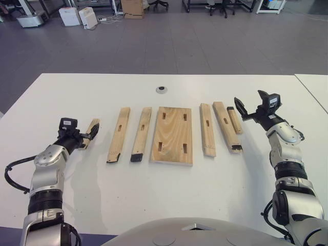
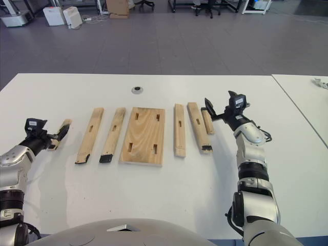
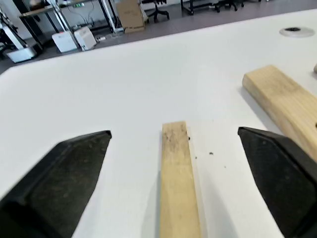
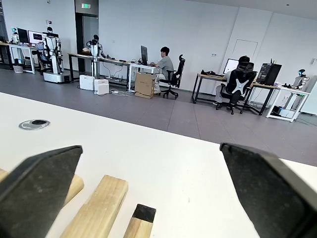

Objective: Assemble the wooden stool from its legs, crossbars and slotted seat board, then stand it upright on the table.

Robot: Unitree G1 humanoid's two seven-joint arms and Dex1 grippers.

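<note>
Left wrist view: left end effector (image 3: 173, 133) open astride a short wooden bar (image 3: 179, 193) on the bench (image 3: 124, 84), right end effector (image 1: 251, 104) open too.

This is a robotics lab laid out like an open office. Beyond the white counter (image 4: 198, 168), a grey floor (image 4: 163, 116) runs to desks (image 4: 106, 60) with monitors (image 4: 143, 53), swivel chairs (image 4: 237, 83) and a cardboard box (image 4: 145, 85). Humanoid robots (image 4: 51, 48) stand along the white wall (image 4: 129, 25).

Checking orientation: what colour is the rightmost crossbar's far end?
Black; the crossbar shows best in right wrist view.
</note>
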